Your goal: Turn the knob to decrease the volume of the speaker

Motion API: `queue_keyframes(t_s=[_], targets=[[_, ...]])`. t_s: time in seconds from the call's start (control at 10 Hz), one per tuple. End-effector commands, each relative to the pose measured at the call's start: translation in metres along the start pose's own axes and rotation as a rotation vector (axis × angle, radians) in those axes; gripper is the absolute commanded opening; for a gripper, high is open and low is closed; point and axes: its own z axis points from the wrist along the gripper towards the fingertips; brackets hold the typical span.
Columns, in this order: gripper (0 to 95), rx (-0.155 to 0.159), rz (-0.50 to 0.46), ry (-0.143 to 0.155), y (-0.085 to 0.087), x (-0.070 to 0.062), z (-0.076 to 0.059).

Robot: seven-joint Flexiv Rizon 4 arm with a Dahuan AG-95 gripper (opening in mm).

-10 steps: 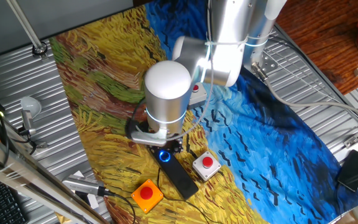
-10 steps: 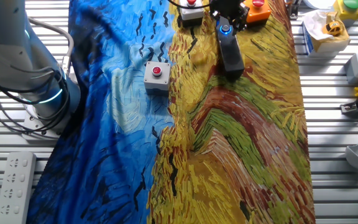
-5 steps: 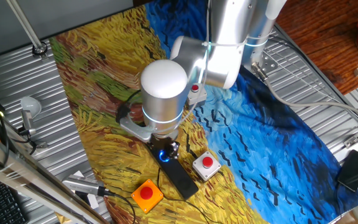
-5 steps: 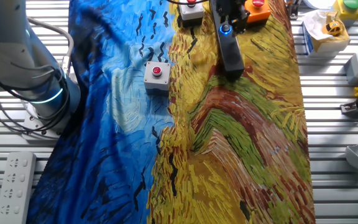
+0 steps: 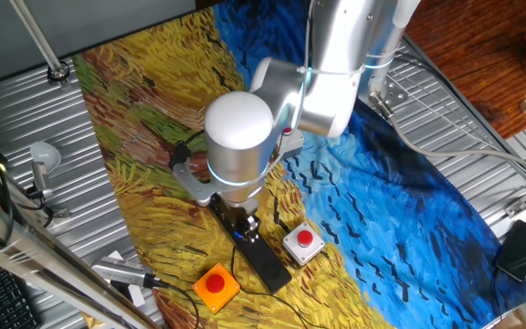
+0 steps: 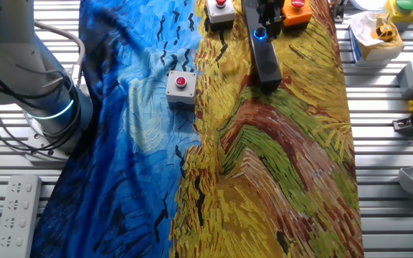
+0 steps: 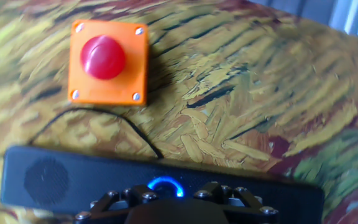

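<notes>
Since the earlier frames the wrist has rotated about its axis over the speaker [image 5: 261, 259], and the flange under the white cap now points toward the lower right; the blue glow visible a second ago is now largely covered in one fixed view.

Left to right in that view: an orange button box [image 5: 216, 287] with a red cap lies near the cloth's edge, the speaker runs diagonally just beside it, and a white button box [image 5: 303, 243] with a red cap sits to the right. All rest on a painted cloth [image 5: 144, 137] of yellow and blue brushstrokes.

The gripper [image 5: 242, 223] hovers over the knob [image 6: 260, 33]. In the hand view the knob's blue ring [image 7: 166, 185] shows between the fingers [image 7: 107, 200], which are held open above it, not pinching the dial.

The knob sits mid-length on the speaker; a round grille [image 7: 45, 180] shows at its left end. No legible brand or lettering is discernible. A small cardboard box stands off the cloth.
</notes>
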Motion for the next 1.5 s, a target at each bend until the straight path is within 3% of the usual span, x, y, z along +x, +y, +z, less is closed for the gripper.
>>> queue_keyframes(t_s=[0.1, 0.5, 0.6, 1.5], targets=[[57.0, -0.002, 0.044, 0.008, 0.0026, -0.0005, 0.0003], [57.0, -0.003, 0.034, 0.009, 0.0032, 0.0017, 0.0013], [38.0, -0.006, 0.03, 0.008, 0.0033, 0.0026, 0.0018], [38.0, -0.009, -0.01, 0.004, 0.002, 0.0089, 0.0061]])
